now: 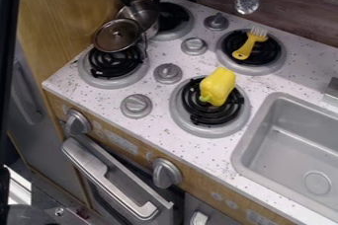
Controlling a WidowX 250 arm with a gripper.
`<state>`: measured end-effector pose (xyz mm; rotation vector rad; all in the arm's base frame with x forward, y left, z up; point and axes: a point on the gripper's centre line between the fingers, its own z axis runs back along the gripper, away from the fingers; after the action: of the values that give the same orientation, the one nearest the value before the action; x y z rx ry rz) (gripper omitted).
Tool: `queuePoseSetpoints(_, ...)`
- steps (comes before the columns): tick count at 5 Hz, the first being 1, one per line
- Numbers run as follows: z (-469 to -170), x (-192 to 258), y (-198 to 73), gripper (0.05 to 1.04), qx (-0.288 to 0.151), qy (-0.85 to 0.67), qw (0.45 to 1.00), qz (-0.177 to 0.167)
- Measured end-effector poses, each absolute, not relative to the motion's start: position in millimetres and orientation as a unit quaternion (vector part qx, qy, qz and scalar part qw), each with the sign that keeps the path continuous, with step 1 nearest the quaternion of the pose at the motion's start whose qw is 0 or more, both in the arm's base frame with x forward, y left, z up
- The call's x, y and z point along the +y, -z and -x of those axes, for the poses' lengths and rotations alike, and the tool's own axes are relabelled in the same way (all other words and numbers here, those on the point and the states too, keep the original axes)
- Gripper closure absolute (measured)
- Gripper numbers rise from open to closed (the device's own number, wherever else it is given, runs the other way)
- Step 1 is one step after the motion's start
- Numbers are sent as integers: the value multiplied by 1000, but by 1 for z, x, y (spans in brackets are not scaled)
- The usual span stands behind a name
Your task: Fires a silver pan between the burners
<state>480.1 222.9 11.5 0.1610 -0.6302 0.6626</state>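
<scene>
Pan (147,16) by rear left burner (187,25); pepper (218,86) on front right burner (210,129); brush (247,48) behind; sink (247,142) right.

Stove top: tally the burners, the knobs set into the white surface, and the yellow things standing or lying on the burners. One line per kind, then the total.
Burners: 4
Knobs: 4
Yellow pepper: 1
Yellow utensil: 1
Total: 10
</scene>
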Motion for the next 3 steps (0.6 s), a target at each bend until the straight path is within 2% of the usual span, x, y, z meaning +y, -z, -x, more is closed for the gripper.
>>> queuePoseSetpoints(1, -472, 219, -8, 84, -265, -318, 908, -71)
queuePoseSetpoints(2, -475, 208, -6, 84, -259, -321, 910, -32)
queuePoseSetpoints(3, -477, 201, -6, 84, -260, -326, 909, -7)
